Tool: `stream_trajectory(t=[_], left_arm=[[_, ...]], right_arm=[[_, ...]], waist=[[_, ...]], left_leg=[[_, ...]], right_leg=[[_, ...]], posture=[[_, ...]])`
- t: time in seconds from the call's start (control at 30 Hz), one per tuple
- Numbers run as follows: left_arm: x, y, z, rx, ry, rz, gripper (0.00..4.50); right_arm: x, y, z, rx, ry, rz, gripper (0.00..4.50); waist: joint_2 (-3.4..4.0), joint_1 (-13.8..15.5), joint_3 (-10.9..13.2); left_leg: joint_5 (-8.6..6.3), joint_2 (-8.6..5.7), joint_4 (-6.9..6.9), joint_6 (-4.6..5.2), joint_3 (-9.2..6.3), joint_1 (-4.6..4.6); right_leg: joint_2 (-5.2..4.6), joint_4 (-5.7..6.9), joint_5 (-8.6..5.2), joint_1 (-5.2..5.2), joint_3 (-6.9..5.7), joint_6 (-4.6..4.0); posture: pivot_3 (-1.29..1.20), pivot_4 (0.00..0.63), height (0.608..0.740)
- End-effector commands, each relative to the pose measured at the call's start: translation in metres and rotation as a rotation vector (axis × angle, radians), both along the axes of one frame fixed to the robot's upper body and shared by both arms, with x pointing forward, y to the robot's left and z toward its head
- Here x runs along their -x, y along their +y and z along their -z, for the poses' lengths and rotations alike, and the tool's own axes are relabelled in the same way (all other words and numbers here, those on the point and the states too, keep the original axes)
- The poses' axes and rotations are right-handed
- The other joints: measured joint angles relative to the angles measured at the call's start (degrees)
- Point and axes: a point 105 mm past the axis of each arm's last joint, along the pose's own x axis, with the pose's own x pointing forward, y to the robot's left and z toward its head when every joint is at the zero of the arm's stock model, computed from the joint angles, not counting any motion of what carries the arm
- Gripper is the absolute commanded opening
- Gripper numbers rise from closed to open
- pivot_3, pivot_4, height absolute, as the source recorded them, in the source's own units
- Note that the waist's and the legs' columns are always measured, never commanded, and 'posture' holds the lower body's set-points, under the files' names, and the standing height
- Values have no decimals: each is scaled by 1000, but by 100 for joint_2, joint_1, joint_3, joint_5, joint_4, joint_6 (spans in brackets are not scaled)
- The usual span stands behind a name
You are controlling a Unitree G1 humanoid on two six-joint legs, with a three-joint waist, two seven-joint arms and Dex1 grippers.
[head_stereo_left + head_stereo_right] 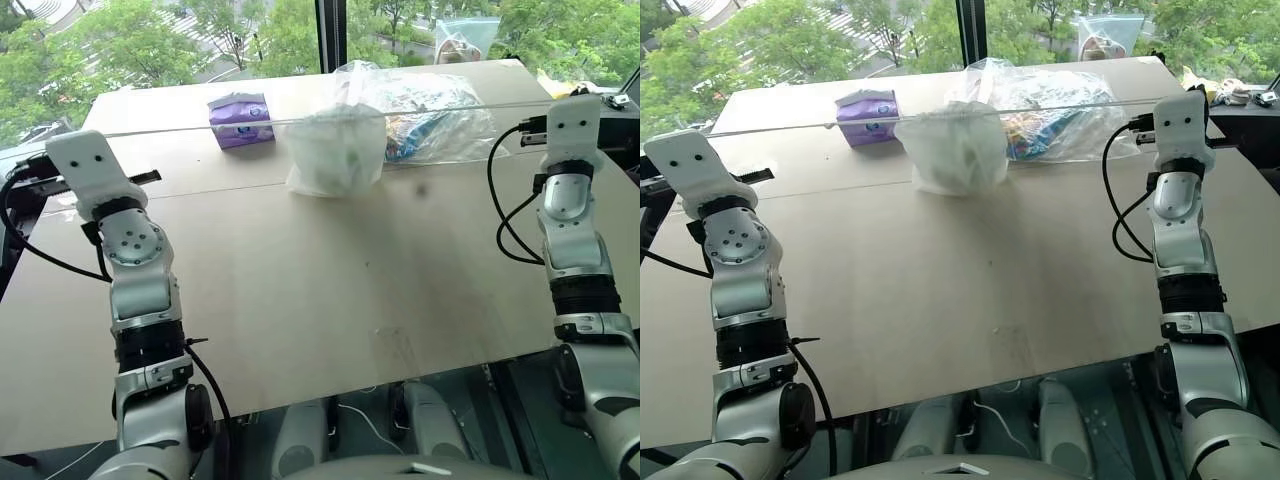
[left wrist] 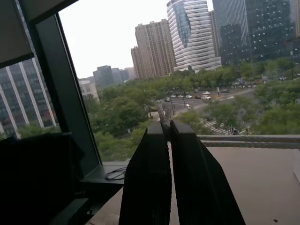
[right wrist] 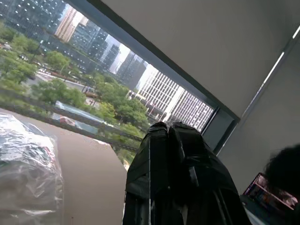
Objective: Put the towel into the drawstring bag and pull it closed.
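The drawstring bag (image 1: 335,150), white and translucent, sits at the far middle of the table with its mouth gathered. A pale green tint of the towel (image 1: 352,158) shows through its fabric. The white cord (image 1: 200,126) runs taut in one line from my left gripper (image 1: 78,148) through the bag's mouth to my right gripper (image 1: 558,106). In the left wrist view my left gripper (image 2: 166,125) is shut with the thin cord (image 2: 161,110) rising from between its tips. My right gripper (image 3: 168,125) is shut too, its fingers pressed together.
A purple tissue pack (image 1: 241,120) lies left of the bag. A larger clear plastic bag of colourful items (image 1: 435,120) lies right behind it. A second clear bag (image 1: 465,38) stands at the table's far edge by the window. The brown tabletop (image 1: 300,290) stretches toward me.
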Motion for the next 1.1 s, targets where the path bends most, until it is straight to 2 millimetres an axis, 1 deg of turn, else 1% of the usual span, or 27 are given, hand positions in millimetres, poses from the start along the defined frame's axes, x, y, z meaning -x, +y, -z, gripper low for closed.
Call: stream_trajectory(t=[0.03, 0.07, 0.13, 0.17, 0.2, 0.27, 0.3, 0.33, 0.37, 0.43, 0.47, 0.5, 0.53, 0.57, 0.6, 0.63, 0.67, 0.73, 0.77, 0.8, 0.87, 0.9, 0.97, 1.0, 1.1], left_arm=[[33, 47, 2, 135, -69, -201, 25], [34, 49, 5, 161, -71, -209, 25], [37, 53, 13, 220, -74, -225, 25], [38, 54, 15, 232, -75, -229, 25], [38, 54, 16, 241, -76, -229, 25], [38, 53, 18, 262, -83, -225, 25], [31, 48, 20, 281, -83, -174, 25], [18, 37, 20, 292, -79, -74, 25], [10, 28, 19, 298, -77, -2, 25], [-16, -4, 16, 273, -39, 229, 25], [-29, -28, 15, 245, 0, 373, 25], [-38, -51, 15, 228, 40, 516, 3], [-42, -69, 18, 205, 87, 630, 0], [-43, -85, 22, 164, 145, 742, 325], [-40, -91, 25, 106, 192, 799, 731], [-37, -90, 32, 73, 243, 834, 952], [-33, -87, 37, 66, 276, 857, 1467], [-23, -78, 58, 97, 380, 923, 2392], [-15, -75, 72, 87, 461, 957, 2849], [-6, -71, 86, 75, 535, 982, 3318], [13, -63, 106, 43, 648, 1014, 4145], [22, -62, 112, 39, 689, 1033, 4145], [34, -63, 117, 58, 717, 1086, 4145], [40, -67, 118, 73, 723, 1115, 4145], [53, -82, 121, 80, 739, 1189, 4145]], right_arm=[[16, -63, 11, -250, 5, 229, 0], [17, -67, 17, -305, 23, 243, 0], [17, -75, 39, -503, 75, 272, 0], [17, -76, 48, -585, 96, 275, 0], [17, -76, 52, -623, 107, 275, 0], [16, -73, 50, -627, 111, 263, 0], [13, -68, 46, -640, 103, 223, 0], [6, -57, 40, -660, 86, 132, 0], [2, -50, 35, -673, 73, 66, 0], [-10, -19, 19, -627, 66, -154, 0], [-15, 6, 12, -557, 93, -309, 0], [-15, 32, 8, -488, 128, -462, 311], [-11, 53, 6, -425, 152, -598, 635], [-4, 74, 10, -361, 213, -745, 930], [7, 91, 20, -301, 298, -877, 1482], [19, 101, 31, -210, 374, -974, 1835], [28, 105, 42, -150, 436, -1024, 2406], [37, 91, 68, -113, 576, -1018, 3324], [42, 83, 82, -83, 647, -1014, 3899], [48, 75, 93, -50, 706, -1014, 4297], [55, 62, 104, -7, 758, -1023, 4313], [56, 56, 106, 8, 756, -1025, 4313], [59, 52, 106, 27, 736, -1069, 4313], [61, 51, 106, -4, 723, -1099, 4313], [68, 52, 111, -32, 738, -1171, 4313]], waist=[[-1, -2, -1], [-1, -4, -1], [-2, -5, -1], [-2, -6, -1], [-2, -5, -1], [-1, -7, -1], [-1, -10, -1], [-1, -11, -1], [-1, -11, -1], [-1, -9, -1], [-1, -10, -1], [0, -13, -1], [0, -10, -1], [0, -7, -1], [-1, -14, -1], [-1, -23, -2], [-1, -25, -2], [-1, -35, -2], [0, -32, -1], [0, -31, -1], [1, -36, -1], [1, -38, 0], [-1, -4, 2], [-3, 13, 2], [-3, 41, 2]], left_leg=[[0, 0, 0, 1, 0, 1], [-2, 0, 0, 3, 0, 1], [-9, 0, 1, 14, 0, 4], [-10, 0, 2, 17, 0, 6], [-10, 1, 3, 17, 0, 7], [-10, 1, 4, 18, -4, 6], [-11, 1, 4, 19, -3, 6], [-11, 1, 4, 20, -3, 6], [-11, 1, 4, 20, -3, 7], [-12, 0, 6, 21, -4, 6], [-12, 0, 6, 21, -4, 5], [-12, 0, 7, 21, -5, 5], [-12, -2, 7, 21, -4, 3], [-12, -1, 7, 22, -6, 3], [-12, -1, 7, 22, -8, 1], [-12, 1, 6, 22, -11, 3], [-13, 1, 5, 22, -12, 2], [-14, 2, 1, 22, -11, 3], [-14, 3, 0, 22, -10, 3], [-14, 2, 0, 22, -10, 0], [-15, 3, 0, 22, -5, 2], [-15, 3, 0, 22, -5, 3], [-20, 4, 1, 14, -7, 4], [-29, 6, 6, -3, -13, 2], [-30, 11, 10, -7, -24, 1]], right_leg=[[0, 0, 0, 0, 0, 0], [0, 1, 0, 0, 0, 0], [0, 6, 0, 1, 2, 0], [0, 9, 0, 1, 2, 0], [0, 13, 1, 1, 2, -1], [1, 16, 2, 1, 0, -2], [1, 16, 2, 1, 0, -2], [2, 16, 1, 1, 0, -2], [2, 16, 1, 1, 0, -2], [3, 15, 1, 1, -1, -2], [3, 15, 1, 1, -1, -2], [3, 15, 1, 1, -2, -2], [4, 15, 1, 0, -3, -2], [4, 15, 1, 1, -5, -1], [4, 13, 0, 1, -7, -1], [6, 12, 0, 1, -6, -1], [6, 12, 0, 2, -6, -1], [6, 6, -1, 2, -4, -3], [6, 5, -1, 1, -3, -3], [5, 3, -2, 0, -4, -3], [3, -3, -13, -2, -4, -19], [3, -5, -16, -3, -3, -22], [-2, -7, -16, -4, -6, -27], [-3, -6, -13, -6, -13, -32], [-13, -6, -12, -2, -30, -33]], posture=[[0, 150, 740], [0, 150, 740], [0, 150, 740], [0, 150, 740], [0, 150, 740], [0, 150, 740], [0, 150, 740], [0, 150, 740], [0, 150, 740], [0, 150, 740], [0, 150, 740], [0, 150, 740], [0, 150, 740], [0, 150, 740], [0, 150, 740], [0, 150, 740], [0, 150, 740], [0, 150, 740], [0, 150, 740], [0, 150, 740], [0, 150, 740], [0, 150, 740], [0, 150, 740], [0, 150, 740], [0, 150, 740]])
